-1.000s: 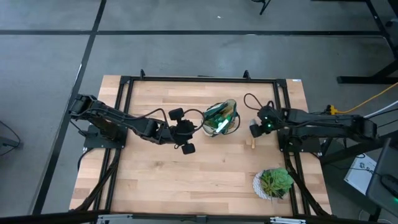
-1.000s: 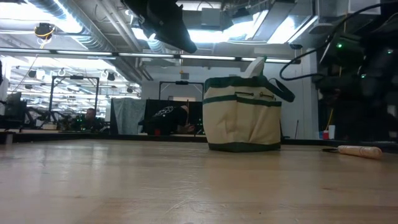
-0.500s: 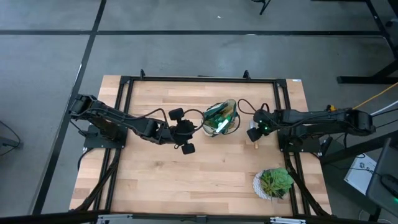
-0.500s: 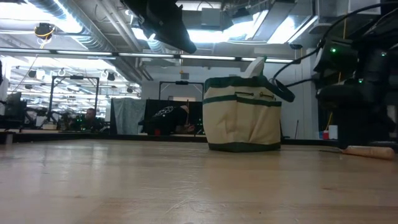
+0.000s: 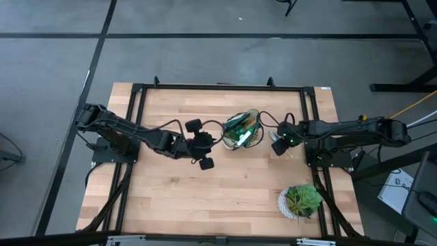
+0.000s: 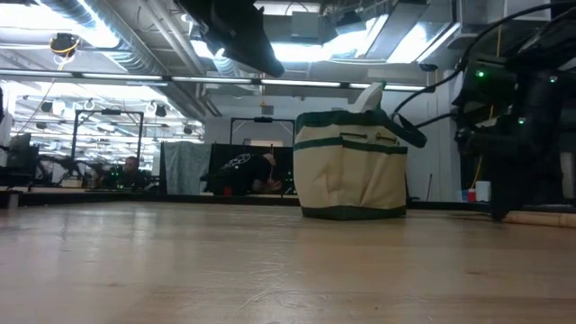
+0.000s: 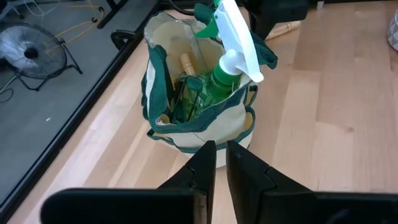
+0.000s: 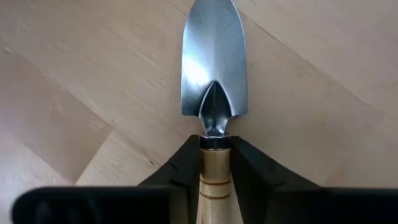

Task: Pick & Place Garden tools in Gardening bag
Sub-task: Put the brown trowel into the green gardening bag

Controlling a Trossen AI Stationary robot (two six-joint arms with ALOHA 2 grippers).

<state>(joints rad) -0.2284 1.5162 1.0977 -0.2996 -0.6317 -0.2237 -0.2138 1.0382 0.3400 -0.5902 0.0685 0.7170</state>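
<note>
— Wooden handle of the trowel (image 8: 212,177) between the right gripper (image 8: 213,163) fingers, one finger (image 8: 181,167) on each side, pressed against the wood. Steel blade pointing straight out past the fingertips, flat on the table (image 5: 171,198).

— And where on the table?

— Just beside the bag (image 5: 242,130), on its right-arm side, between the bag and the metal frame (image 5: 308,123). Hardly visible from above, hidden under the gripper (image 5: 277,147). From table height, only a pale end of the handle (image 6: 544,217) at the far right, low on the boards under the dark arm.

— Bag itself?

— Upright near the middle of the table, beige canvas with dark green trim (image 6: 350,166). Holding the spray bottle (image 7: 231,59), white trigger head poking over the rim, green body down inside. Also a wooden handle (image 7: 188,64) standing in it beside the bottle; which tool, cannot tell. Other contents too dim to make out.

— Left gripper?

— Close to the bag on the opposite side from the trowel, hanging above the table (image 7: 215,163). Fingers drawn nearly together, a thin slit between them, nothing held.

— Anything else worth noting?

— Potted plant (image 5: 301,201) near the front right corner, well apart from the trowel and bag.
</note>
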